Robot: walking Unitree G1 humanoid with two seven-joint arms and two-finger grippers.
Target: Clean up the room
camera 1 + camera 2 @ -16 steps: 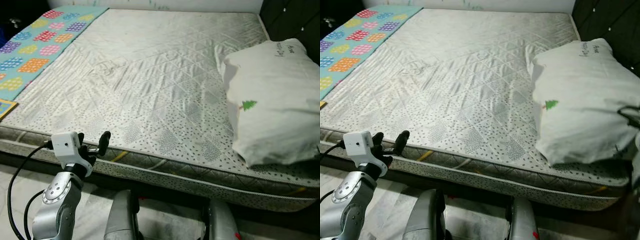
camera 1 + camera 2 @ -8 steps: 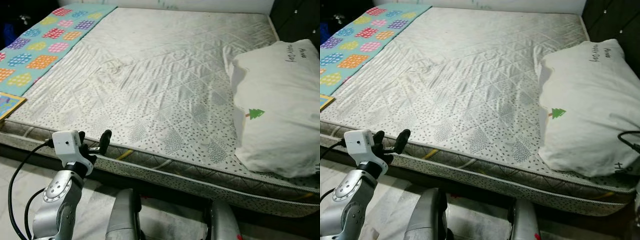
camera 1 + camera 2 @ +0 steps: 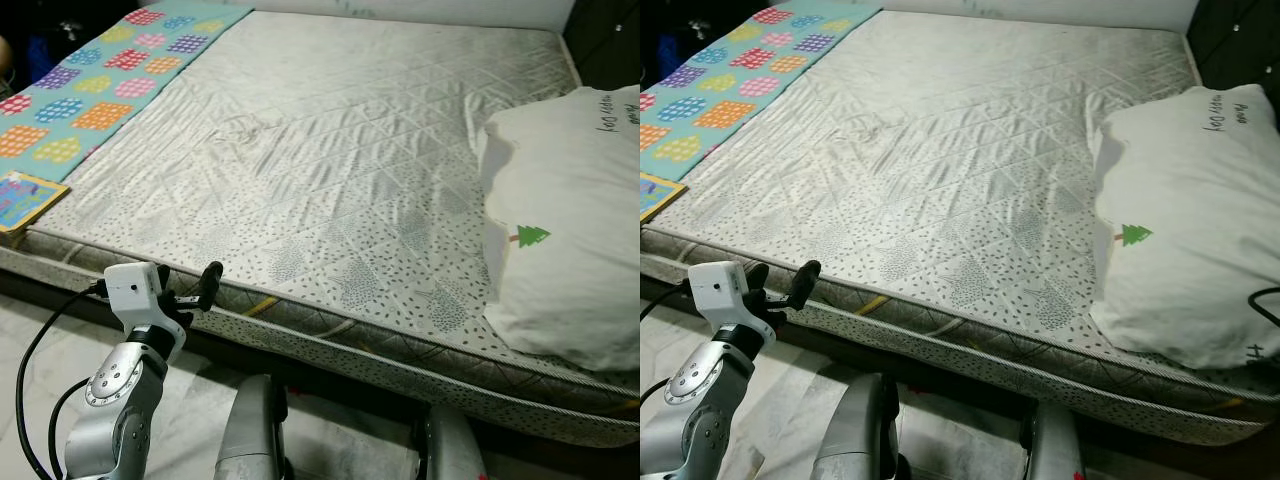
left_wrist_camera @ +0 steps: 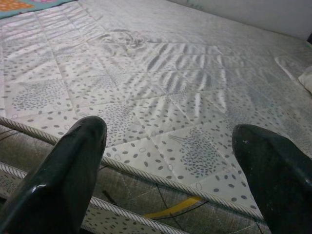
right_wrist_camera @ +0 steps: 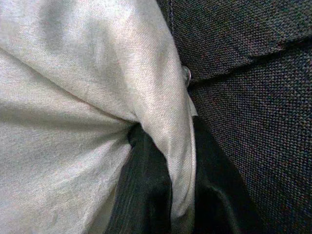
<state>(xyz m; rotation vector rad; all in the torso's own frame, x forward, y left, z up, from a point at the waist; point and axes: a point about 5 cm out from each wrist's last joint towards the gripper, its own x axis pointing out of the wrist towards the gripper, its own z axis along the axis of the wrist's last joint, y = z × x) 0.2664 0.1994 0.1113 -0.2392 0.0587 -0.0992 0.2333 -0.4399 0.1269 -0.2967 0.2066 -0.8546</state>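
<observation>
Right gripper (image 5: 178, 195) pinches the pillow (image 3: 570, 215) at the mattress's (image 3: 330, 170) right side, while the spread left gripper (image 3: 190, 290) hovers far left.

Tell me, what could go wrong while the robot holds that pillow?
The right gripper pinches only a thin fold of the white pillow, so the cloth could slip free. The pillow lies near the mattress edge and might slide off if tugged. The fold sits against the dark headboard, where it could catch.
</observation>
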